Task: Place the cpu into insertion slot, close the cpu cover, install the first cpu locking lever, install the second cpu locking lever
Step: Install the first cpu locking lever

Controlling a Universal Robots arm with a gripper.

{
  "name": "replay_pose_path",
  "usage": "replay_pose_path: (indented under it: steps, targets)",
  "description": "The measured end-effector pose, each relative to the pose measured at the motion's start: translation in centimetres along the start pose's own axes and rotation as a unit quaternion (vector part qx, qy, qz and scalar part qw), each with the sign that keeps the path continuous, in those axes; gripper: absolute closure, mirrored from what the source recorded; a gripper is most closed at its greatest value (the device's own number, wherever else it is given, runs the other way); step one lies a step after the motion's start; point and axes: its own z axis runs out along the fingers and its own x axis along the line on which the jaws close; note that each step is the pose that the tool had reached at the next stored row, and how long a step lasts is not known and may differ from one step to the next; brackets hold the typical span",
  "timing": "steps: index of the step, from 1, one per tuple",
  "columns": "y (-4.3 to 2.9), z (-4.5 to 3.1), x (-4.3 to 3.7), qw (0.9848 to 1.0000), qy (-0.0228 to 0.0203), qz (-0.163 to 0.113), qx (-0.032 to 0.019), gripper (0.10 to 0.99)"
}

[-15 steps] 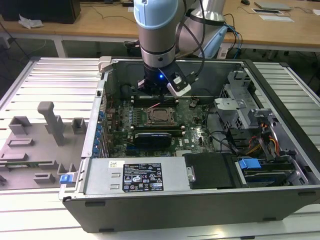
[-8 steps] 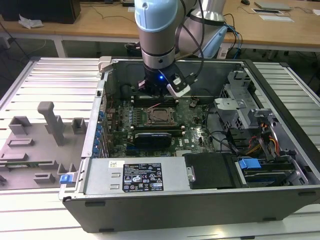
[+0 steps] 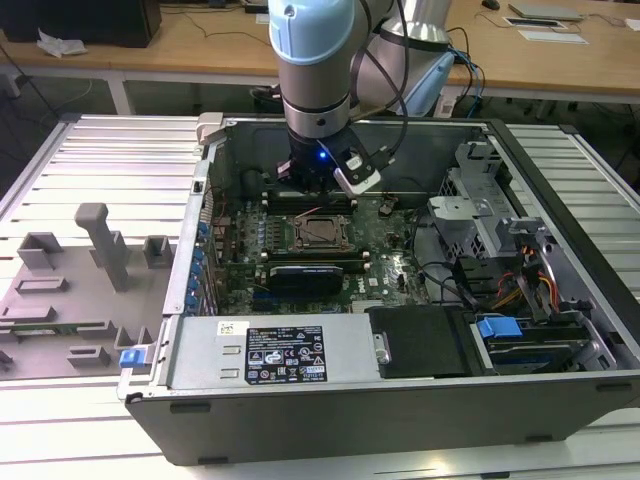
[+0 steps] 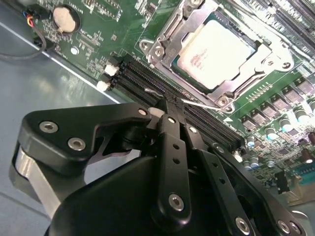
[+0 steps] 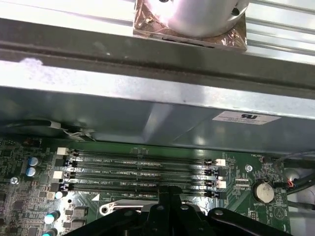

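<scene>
One gripper (image 3: 322, 190) hangs over the memory slots (image 3: 285, 200) in the exterior view, the insertion slot (image 3: 322, 232) beside them. Next to those slots, the second wrist view shows the cpu (image 4: 214, 46) seated under the closed cpu cover (image 4: 173, 30), with the jaws together by a wire lever (image 4: 202, 104). Beyond the slots, the first wrist view shows the case wall (image 5: 147, 113).

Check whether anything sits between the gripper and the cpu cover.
Nothing visible. The gripper hangs over the memory slots beside the cover, with a thin lever at its tip. The cpu already lies under the closed cover.
</scene>
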Motion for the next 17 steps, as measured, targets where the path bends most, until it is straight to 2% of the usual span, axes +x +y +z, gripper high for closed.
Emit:
replay_pose_path:
  steps: [1, 4, 7, 9, 10, 17]
  targets:
    - [-0.01, 0.03, 0.01, 1.0000, -0.0026, 0.005, 0.0029, 0.980]
    - [-0.06, 0.22, 0.04, 0.9998, -0.0085, 0.019, 0.0059, 0.980]
    - [-0.12, 0.62, 0.09, 0.9989, -0.0157, 0.043, 0.0106, 0.980]
    - [-0.10, 0.69, 0.10, 0.9987, -0.0176, 0.046, 0.0129, 0.980]
    - [-0.06, 0.80, 0.11, 0.9984, -0.0199, 0.049, 0.0161, 0.980]
    - [0.47, 1.12, 0.11, 0.9974, -0.0241, 0.064, 0.0199, 0.980]
